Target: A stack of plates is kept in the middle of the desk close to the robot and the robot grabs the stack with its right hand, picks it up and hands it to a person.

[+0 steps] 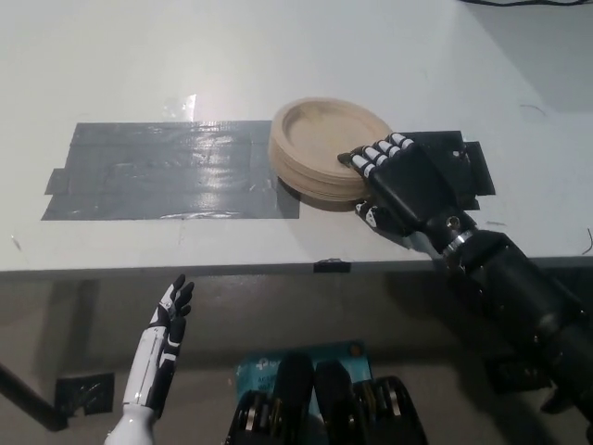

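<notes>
At about seven o'clock, below the near edge of the white desk (278, 56), the white left robot hand (167, 324) rests with its fingers straight and slightly spread, holding nothing; its forearm is cut off by the bottom edge. On the desk at about ten o'clock lies a wide patch of grey tape strips (167, 171), glossy with glare. Touching the patch's right end, just above centre, sits the stack of round tan paper plates (324, 148); the edges blur together, so the number of plates cannot be told. The black right robot hand (408, 185) reaches in from four o'clock and grips the stack at its near right rim, white-tipped fingers (380, 153) curled over the top plate, thumb low against the stack's side. The hand hides that part of the rim and most of a black tape patch (463, 158) at two o'clock.
</notes>
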Robot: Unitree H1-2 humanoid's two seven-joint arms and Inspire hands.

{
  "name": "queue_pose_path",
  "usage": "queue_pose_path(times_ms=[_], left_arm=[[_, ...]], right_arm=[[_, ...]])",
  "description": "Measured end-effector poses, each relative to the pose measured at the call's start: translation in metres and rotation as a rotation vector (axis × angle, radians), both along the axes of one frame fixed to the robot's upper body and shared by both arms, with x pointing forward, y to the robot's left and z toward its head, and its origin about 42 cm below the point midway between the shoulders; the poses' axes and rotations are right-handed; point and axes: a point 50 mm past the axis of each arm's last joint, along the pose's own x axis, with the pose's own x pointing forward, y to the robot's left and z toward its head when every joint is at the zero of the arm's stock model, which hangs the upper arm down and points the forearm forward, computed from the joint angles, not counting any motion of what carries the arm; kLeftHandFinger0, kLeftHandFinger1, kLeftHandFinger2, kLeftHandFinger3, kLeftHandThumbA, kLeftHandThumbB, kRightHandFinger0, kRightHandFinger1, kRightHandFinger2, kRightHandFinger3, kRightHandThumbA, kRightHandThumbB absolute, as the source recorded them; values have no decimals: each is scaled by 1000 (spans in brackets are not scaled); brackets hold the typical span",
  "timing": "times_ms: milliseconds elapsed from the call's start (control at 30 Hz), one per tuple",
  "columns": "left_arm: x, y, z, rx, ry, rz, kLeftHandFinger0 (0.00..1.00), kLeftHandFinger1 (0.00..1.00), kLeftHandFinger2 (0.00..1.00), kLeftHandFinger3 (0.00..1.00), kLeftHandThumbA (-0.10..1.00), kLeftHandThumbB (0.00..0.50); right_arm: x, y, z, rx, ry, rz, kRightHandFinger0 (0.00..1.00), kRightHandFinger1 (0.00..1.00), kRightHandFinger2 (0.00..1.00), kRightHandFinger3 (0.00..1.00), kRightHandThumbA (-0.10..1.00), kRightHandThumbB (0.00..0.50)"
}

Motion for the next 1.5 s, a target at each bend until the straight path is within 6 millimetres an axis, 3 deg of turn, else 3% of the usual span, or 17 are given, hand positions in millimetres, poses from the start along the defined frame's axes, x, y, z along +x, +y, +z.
queue_pose_path(times_ms=[33,67,100,133,200,267,333,467,533,567,700,767,867,1033,1300,1467,1500], left_arm=[[0,0,0,0,-1,0,1000,1000,1000,1000,1000,293],[1,0,0,0,-2,0,1000,1000,1000,1000,1000,295],[1,0,1,0,-3,-1,1000,1000,1000,1000,1000,293],[1,0,1,0,-3,-1,1000,1000,1000,1000,1000,291],[3,-1,2,0,-8,-2,1000,1000,1000,1000,1000,290],[5,-1,3,0,-12,-3,1000,1000,1000,1000,1000,294],[5,-1,4,2,-14,-3,1000,1000,1000,1000,1000,292],[6,-1,4,3,-15,-5,1000,1000,1000,1000,1000,296],[6,-1,5,3,-16,-5,1000,1000,1000,1000,1000,290],[6,-1,5,4,-17,-5,1000,1000,1000,1000,1000,285],[8,-1,6,4,-22,-6,1000,1000,1000,1000,1000,278],[9,-2,7,4,-24,-7,1000,1000,1000,1000,1000,276],[9,-2,7,6,-25,-8,1000,1000,1000,1000,1000,269],[9,-2,7,6,-25,-8,1000,1000,1000,1000,1000,280],[9,-2,7,7,-25,-8,1000,1000,1000,1000,1000,269],[9,-2,7,9,-24,-9,1000,1000,1000,1000,1000,270],[8,-2,7,9,-24,-9,1000,1000,1000,1000,1000,279]], right_arm=[[-1,-1,0,7,-9,5,0,3,490,406,-100,266],[-2,-3,-1,18,-22,11,0,0,442,519,-100,281],[-3,-4,0,30,-38,18,0,0,414,491,-100,293],[-4,-5,1,37,-48,23,0,0,387,339,-100,294],[-8,-9,6,62,-86,47,0,0,405,293,-100,294],[-14,-13,12,94,-126,69,0,0,400,343,-100,282],[-18,-16,20,123,-161,89,0,0,356,495,-100,303],[-26,-21,47,174,-255,129,0,0,327,446,-100,316],[-31,-22,62,198,-303,149,0,0,293,510,-100,328],[-32,-21,68,207,-319,157,0,0,225,481,-100,313],[-39,-13,86,237,-370,200,0,0,263,68,-100,300],[-39,-10,85,240,-365,204,0,1,292,210,-100,303],[-37,-8,76,234,-333,199,0,0,312,279,-100,315],[-30,-9,57,199,-260,173,0,0,211,470,-100,363],[-8,-1,26,77,-133,134,0,0,209,307,-100,324],[3,9,29,61,-122,125,0,0,471,91,-100,283],[5,11,31,61,-123,124,0,0,473,112,-100,284]])
